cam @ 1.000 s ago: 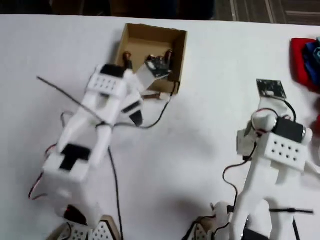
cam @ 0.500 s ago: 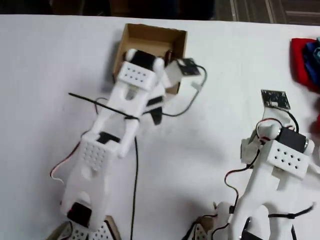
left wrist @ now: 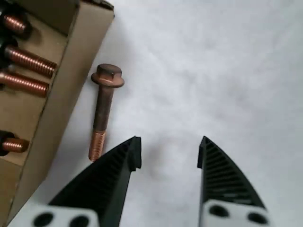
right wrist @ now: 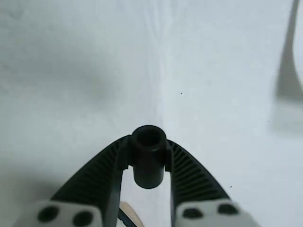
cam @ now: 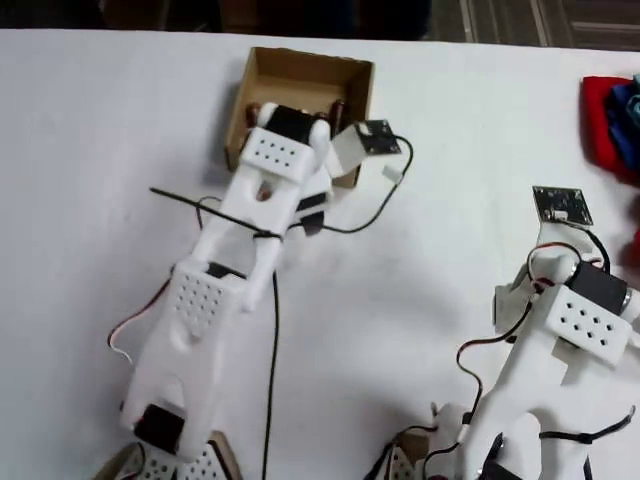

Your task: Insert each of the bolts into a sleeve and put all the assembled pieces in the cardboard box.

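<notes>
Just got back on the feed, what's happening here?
The left gripper hangs open over the table, next to a loose bolt that lies outside the box, beside its wall. Other bolts already lie inside the box. The right gripper holds a black sleeve above bare table.

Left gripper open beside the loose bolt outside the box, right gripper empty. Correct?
No: the right wrist view shows the right gripper shut on a black sleeve. The left gripper is open beside the loose bolt outside the cardboard box.
</notes>
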